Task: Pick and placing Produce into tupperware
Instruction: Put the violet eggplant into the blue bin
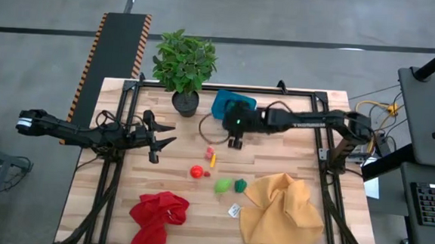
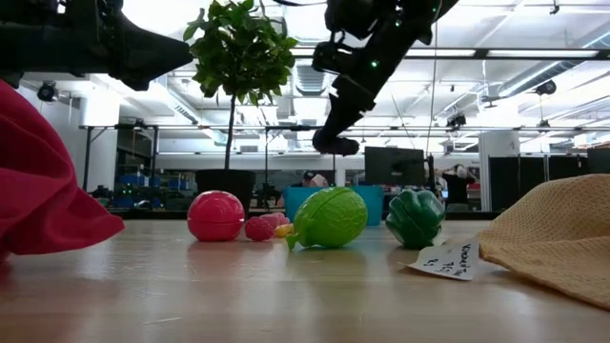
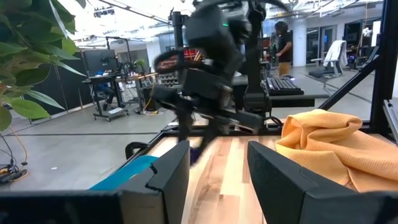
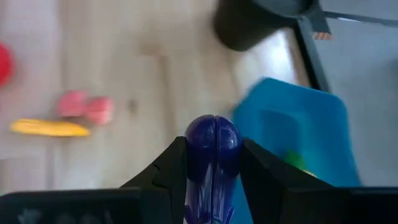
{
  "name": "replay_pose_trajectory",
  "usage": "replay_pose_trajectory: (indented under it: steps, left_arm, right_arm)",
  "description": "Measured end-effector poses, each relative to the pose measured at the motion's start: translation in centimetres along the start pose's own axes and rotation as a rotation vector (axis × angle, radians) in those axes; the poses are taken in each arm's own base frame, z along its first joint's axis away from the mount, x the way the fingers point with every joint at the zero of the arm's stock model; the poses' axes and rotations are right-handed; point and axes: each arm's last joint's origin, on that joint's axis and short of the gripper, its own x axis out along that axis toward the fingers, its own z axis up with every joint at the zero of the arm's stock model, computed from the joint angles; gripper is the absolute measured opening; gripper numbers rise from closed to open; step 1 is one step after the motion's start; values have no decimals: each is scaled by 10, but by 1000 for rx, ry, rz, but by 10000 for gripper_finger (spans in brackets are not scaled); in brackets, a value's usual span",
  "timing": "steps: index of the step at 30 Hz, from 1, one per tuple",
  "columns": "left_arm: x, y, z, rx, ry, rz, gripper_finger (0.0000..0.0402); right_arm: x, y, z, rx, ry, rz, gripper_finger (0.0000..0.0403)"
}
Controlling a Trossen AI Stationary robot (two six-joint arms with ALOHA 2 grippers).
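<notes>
Two cloths lie on the tabletop (image 1: 294, 111)'s near side: mustard-yellow cloth (image 1: 281, 213) right, red cloth (image 1: 159, 218) left. Far from them, the teal tupperware (image 1: 226, 102) sits right of the potted plant (image 1: 184, 67). Right gripper (image 1: 236, 142) hangs just beside it, fingers (image 4: 261, 171) pinching a purple toy (image 4: 212, 149). Left gripper (image 1: 156, 141) waits left, fingers spread. Remaining produce (image 1: 197, 171) lies mid-table.

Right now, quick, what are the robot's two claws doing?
Left gripper: open, holding nothing, above the table's left side.
Right gripper: shut on the purple toy, close to the teal tub.
</notes>
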Motion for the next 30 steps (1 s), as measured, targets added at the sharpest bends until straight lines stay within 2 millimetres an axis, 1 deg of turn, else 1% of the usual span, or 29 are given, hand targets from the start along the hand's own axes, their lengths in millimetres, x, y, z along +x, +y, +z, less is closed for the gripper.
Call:
replay_pose_trajectory:
  steps: [4, 8, 11, 14, 17, 19, 22, 30]
  left_arm:
    - [0, 0, 0, 6, -1, 0, 148]
    - [0, 0, 1, 31, -8, 1, 148]
    - [1, 0, 1, 29, -17, 3, 148]
    - [1, 0, 4, 22, -42, 6, 148]
    - [2, 0, 5, 16, -59, 9, 148]
    - [3, 0, 5, 14, -63, 10, 148]
    - [4, -1, 5, 13, -66, 10, 148]
    - [7, -2, 1, 22, -39, 6, 148]
  right_arm:
    - [-4, -31, -3, 48, -21, -56, 110]
    - [-2, -60, -10, 113, -32, -76, 110]
    - [0, -82, -16, 193, -36, -101, 110]
    - [5, -99, -24, 269, -32, -108, 110]
    - [10, -113, -32, 342, -22, -124, 113]
    - [14, -119, -36, 387, -10, -133, 113]
    - [21, -122, -41, 430, 12, -136, 113]
    - [39, -120, -47, 430, 44, -133, 114]
